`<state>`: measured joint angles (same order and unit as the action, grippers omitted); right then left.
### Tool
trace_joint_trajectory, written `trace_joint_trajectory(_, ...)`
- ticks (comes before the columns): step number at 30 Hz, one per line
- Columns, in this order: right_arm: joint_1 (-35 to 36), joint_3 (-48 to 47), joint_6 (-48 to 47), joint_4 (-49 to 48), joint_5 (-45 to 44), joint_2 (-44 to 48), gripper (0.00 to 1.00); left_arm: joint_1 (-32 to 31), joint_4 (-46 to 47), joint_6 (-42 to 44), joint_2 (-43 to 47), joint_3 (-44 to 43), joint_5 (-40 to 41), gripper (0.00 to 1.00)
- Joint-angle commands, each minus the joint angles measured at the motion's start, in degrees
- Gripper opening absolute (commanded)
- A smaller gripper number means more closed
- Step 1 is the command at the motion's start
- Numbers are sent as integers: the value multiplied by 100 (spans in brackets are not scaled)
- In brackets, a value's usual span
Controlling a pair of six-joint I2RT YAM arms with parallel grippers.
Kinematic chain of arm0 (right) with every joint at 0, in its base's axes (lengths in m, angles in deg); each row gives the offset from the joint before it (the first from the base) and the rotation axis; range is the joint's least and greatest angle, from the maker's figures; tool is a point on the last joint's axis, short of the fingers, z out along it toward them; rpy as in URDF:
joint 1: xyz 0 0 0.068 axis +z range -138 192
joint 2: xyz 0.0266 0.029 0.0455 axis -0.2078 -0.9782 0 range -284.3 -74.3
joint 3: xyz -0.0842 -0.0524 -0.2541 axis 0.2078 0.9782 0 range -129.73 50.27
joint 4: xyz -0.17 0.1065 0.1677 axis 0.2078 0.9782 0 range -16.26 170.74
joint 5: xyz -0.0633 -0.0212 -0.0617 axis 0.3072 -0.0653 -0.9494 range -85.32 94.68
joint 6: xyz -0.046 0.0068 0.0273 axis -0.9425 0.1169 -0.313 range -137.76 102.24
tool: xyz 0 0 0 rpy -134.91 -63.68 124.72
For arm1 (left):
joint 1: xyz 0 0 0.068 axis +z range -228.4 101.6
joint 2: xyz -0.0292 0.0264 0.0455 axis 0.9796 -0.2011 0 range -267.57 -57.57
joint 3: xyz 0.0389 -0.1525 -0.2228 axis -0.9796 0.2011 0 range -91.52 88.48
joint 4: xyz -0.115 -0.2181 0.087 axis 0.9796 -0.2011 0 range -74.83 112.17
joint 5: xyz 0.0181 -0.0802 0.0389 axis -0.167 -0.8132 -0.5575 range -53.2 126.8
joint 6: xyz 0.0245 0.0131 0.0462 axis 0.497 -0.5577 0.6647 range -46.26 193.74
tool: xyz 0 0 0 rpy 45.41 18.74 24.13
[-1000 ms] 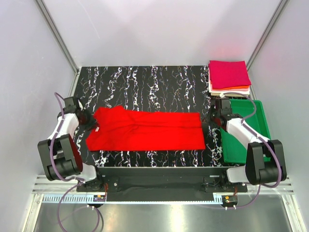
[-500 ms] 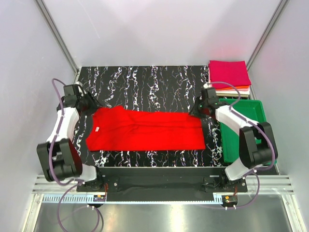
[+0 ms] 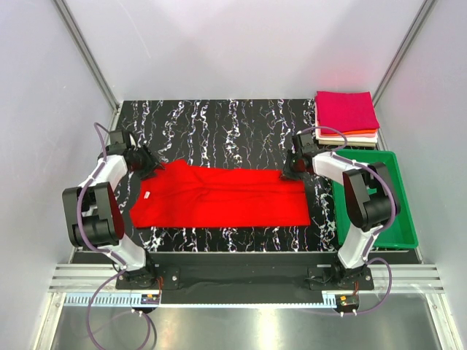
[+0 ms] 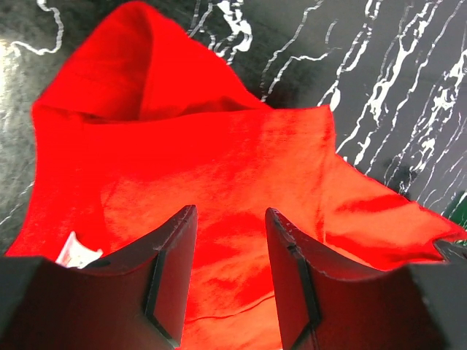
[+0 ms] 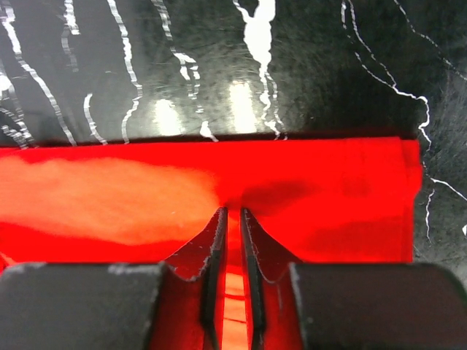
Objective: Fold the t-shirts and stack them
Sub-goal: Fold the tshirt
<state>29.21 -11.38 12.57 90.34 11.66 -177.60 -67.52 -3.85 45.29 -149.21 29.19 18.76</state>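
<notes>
Bare marble table (image 3: 219, 120) behind the red shirt (image 3: 226, 197), plenty of room for me there. Right side's tight: green tray (image 3: 398, 211) and folded stack (image 3: 346, 113) sit against the right wall (image 3: 438, 95). Table's left edge runs along the left wall (image 3: 51, 109).

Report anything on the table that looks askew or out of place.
The red t-shirt is not square: its left end flares wider, with a fold humped up by the left gripper. The folded stack looks tidy.
</notes>
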Motion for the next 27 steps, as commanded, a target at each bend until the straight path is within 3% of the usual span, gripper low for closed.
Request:
trace_joint_trajectory(1,10,-76,96,19,-179,-102,18,-41,264,15,119,-250,-68,47)
trace_joint_trajectory(17,1,-128,61,414,-1269,-330,15,-156,150,260,568,-311,187,47)
trace_joint_trajectory(27,-95,-339,-35,643,-1401,-480,14,-349,-17,392,594,-505,442,48)
